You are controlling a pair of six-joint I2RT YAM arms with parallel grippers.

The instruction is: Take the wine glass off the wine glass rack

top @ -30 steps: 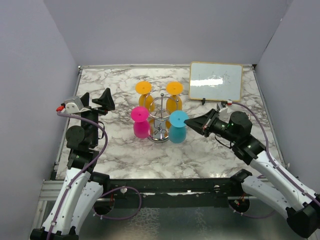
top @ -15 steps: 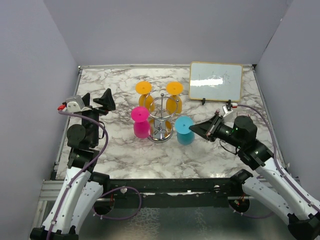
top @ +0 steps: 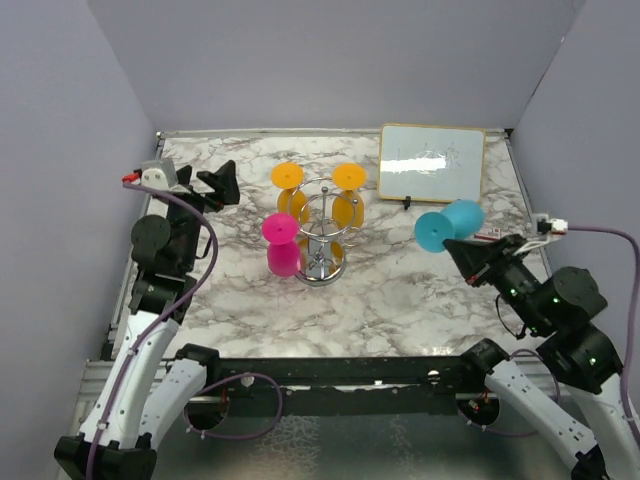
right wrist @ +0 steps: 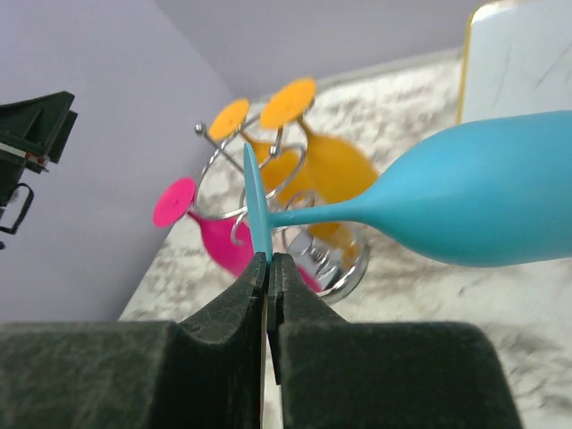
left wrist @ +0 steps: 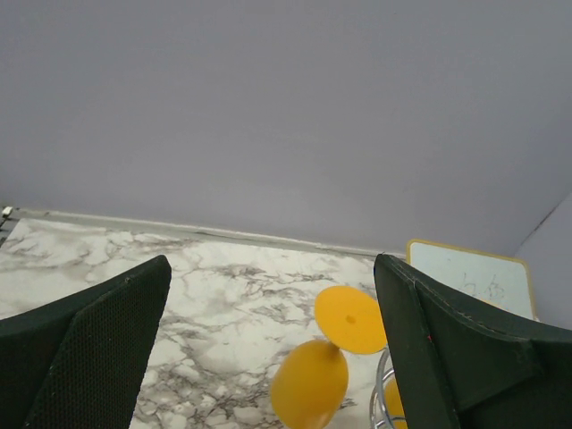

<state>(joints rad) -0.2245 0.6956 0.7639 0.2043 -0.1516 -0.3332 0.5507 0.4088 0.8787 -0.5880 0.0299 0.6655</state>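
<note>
My right gripper (top: 476, 252) (right wrist: 269, 262) is shut on the foot disc of a blue wine glass (top: 450, 224) (right wrist: 465, 201). It holds the glass in the air, lying sideways, well to the right of the chrome wine glass rack (top: 322, 236) (right wrist: 268, 192). Two orange glasses (top: 288, 190) (top: 348, 192) and a pink glass (top: 281, 243) hang upside down on the rack. My left gripper (top: 220, 184) (left wrist: 273, 313) is open and empty, raised left of the rack; one orange glass (left wrist: 323, 362) shows between its fingers.
A small whiteboard (top: 432, 163) leans at the back right of the marble table (top: 400, 300). Purple walls close in the left, back and right sides.
My right gripper has pulled the blue glass off the rack, carrying it right and up and tipping it sideways. My left gripper has risen and moved a little back.
</note>
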